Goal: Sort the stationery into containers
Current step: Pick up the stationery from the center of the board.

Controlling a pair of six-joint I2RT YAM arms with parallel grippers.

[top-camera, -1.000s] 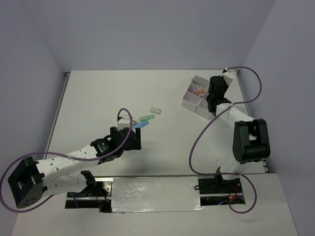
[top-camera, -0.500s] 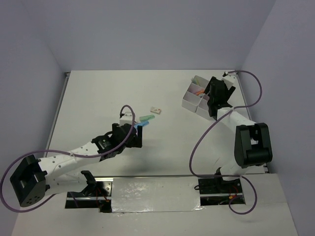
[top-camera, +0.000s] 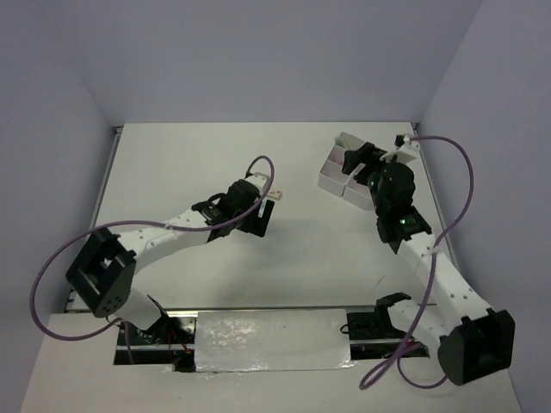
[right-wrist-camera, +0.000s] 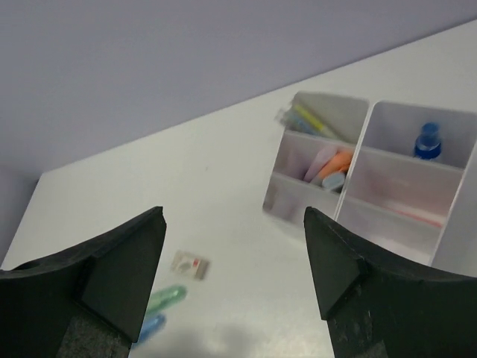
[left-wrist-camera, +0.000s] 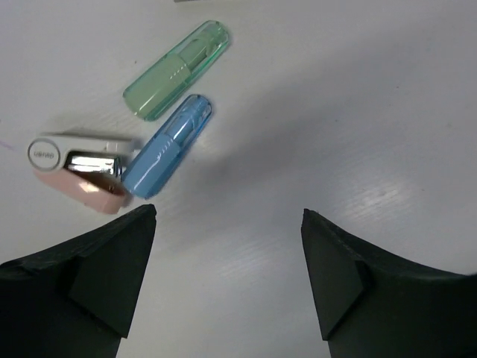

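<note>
In the left wrist view a green marker (left-wrist-camera: 177, 68) and a blue marker (left-wrist-camera: 168, 145) lie side by side on the table, with a pink-and-white clip-like piece (left-wrist-camera: 78, 171) beside the blue one. My left gripper (left-wrist-camera: 227, 224) hangs open just short of them, with nothing between its fingers. From the top, the left gripper (top-camera: 254, 219) covers the markers. The white divided tray (right-wrist-camera: 287, 201) holds orange, pink and blue markers (right-wrist-camera: 332, 165), thin pens (right-wrist-camera: 313, 119) and a blue item (right-wrist-camera: 427, 140). My right gripper (right-wrist-camera: 233, 216) is open and empty, back from the tray (top-camera: 331, 179).
A small white eraser with a red mark (top-camera: 275, 194) lies just beyond the left gripper, and shows in the right wrist view as an eraser (right-wrist-camera: 190, 265). The tray stands at the table's far right, near the back edge. Purple cables loop off both arms.
The left arm has reached forward and right, over the markers. The right gripper has opened and drawn back from over the tray, and its arm has swung out to the right.
</note>
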